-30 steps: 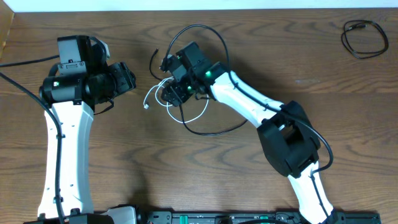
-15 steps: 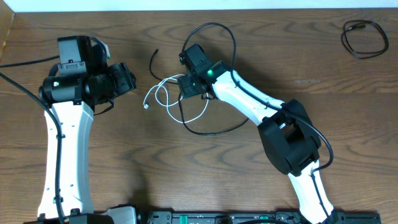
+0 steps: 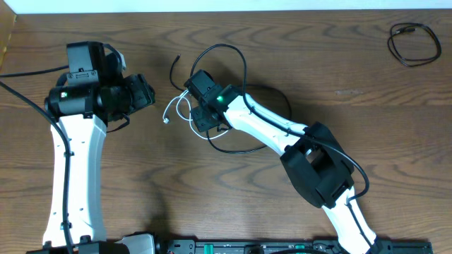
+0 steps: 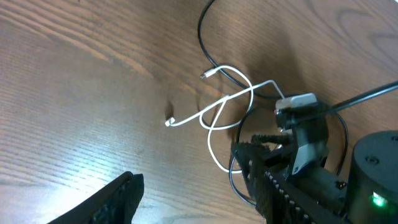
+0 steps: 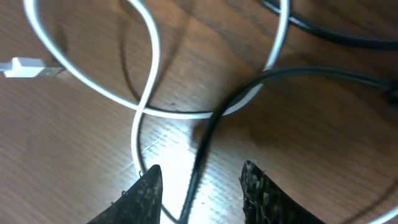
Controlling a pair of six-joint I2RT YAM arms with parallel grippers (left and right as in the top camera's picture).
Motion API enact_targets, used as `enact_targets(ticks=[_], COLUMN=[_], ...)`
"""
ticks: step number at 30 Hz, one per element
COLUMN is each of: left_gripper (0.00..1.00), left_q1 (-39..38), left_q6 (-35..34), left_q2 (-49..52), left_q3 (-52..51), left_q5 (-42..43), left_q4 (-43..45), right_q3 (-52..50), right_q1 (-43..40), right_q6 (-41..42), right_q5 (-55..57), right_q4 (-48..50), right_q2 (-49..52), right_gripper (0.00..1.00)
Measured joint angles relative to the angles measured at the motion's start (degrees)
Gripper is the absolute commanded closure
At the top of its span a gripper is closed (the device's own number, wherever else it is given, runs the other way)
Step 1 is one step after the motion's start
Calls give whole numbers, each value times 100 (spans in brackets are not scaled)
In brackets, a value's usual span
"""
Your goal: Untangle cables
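The white cable (image 3: 174, 106) lies in crossed loops mid-table, and the black cable (image 3: 224, 47) arcs over and around it. My right gripper (image 3: 199, 117) is low over the crossing. In the right wrist view the black cable (image 5: 210, 127) runs down between the two fingertips of the right gripper (image 5: 202, 186), which stand apart and clear of it. The white cable (image 5: 149, 68) passes just by the left fingertip (image 5: 146, 190). My left gripper (image 3: 150, 92) hangs open to the left of the tangle. Its view shows the white cable (image 4: 231, 99), the black cable (image 4: 202, 37) and both of its own fingers (image 4: 118, 199).
A separate small black cord (image 3: 415, 42) lies coiled at the table's far right corner. The right arm's body (image 3: 321, 166) stretches from the lower right to the tangle. The left arm (image 3: 74, 141) stands along the left side of the wooden table (image 3: 141, 183).
My right gripper has swung down onto the crossing and its jaws have narrowed. The black loop shifted left. The left arm has not moved.
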Motion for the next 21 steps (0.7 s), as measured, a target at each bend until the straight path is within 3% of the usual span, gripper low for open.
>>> enact_targets(ticks=[8,11,12,21], left_gripper=[37,37,37,37], left_q1=[0,0,0,0], left_q6=[0,0,0,0], left_q2=[2,2,2,2], left_q3=[0,0,0,0], left_q5=[0,2,2,0], left_q4=[-31,-33,-33,-33], right_q3=[0,0,0,413], right_q1=[13,39,39,-382], right_q6=[83,94,118,-597], right_q5=[-26,-26,-33,-109], right_q4=[306,380,391,-721], right_q2=[280,295,295,-2], right_gripper=[76,97,99,99])
